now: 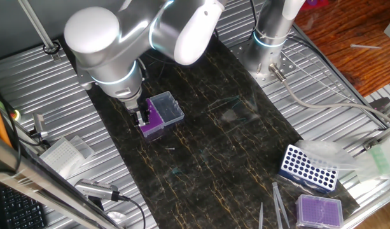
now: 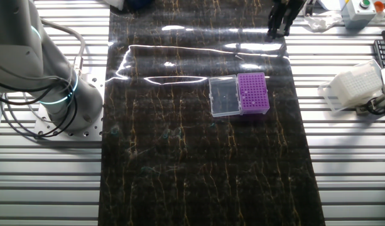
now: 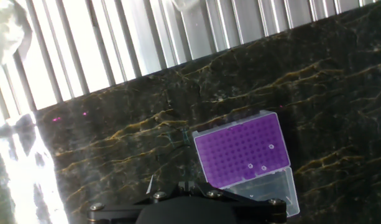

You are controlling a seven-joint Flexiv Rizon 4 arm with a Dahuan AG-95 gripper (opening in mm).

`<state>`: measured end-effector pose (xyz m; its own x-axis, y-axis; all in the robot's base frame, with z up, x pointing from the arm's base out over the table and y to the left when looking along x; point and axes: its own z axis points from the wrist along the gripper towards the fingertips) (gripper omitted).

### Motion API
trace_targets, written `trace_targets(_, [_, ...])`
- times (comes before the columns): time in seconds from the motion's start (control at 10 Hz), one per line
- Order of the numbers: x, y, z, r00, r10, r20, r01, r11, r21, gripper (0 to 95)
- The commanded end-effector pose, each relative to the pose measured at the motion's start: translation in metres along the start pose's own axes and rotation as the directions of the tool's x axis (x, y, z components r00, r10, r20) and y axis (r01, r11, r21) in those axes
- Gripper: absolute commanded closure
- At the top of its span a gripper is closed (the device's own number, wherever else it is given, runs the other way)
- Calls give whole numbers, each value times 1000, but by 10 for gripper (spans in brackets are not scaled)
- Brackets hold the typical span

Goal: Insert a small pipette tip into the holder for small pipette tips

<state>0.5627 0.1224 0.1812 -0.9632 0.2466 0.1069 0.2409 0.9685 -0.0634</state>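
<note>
Starting at the gripper (image 1: 142, 117): short dark fingers pointing down toward the black marbled mat (image 1: 201, 159), held under the grey arm (image 1: 112, 44). The jaws stand together; dark and small in both fixed views, and at the black body across the bottom edge in the hand view. Appears in the other fixed view as a dark shape at the far edge of the mat, clear of the rack. No certain sight of the small pipette tip; only a thin pale sliver (image 3: 150, 184) just above the gripper body in the hand view, long axis near upright in the frame, leaning slightly right, held or loose impossible to say. Just beyond it, up and to the right, the holder for small pipette tips (image 3: 243, 151), flat on the mat, grid of holes facing up, long axis running left to right and rising a little to the right. Three pale round spots in the grid near the lower right corner. Hinged along the lower long side, the clear lid (image 3: 271, 190), lying open on the mat. Farther out, near the mat's corner in one fixed view, a blue-and-white rack (image 1: 309, 168) and a lilac rack (image 1: 319, 210), well apart from the holder. Off the mat on the ribbed table (image 2: 48, 188), a white rack (image 2: 355, 88).
</note>
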Motion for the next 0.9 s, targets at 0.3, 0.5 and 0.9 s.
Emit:
trace_targets(0.3, [0,0,0,999,-32,5,32,999,11,950])
trace_targets(0.5, [0,0,0,999,-41,-1,41,999,10,950])
trace_targets(0.9, [0,0,0,999,-21,-29,20,1000,-16,950])
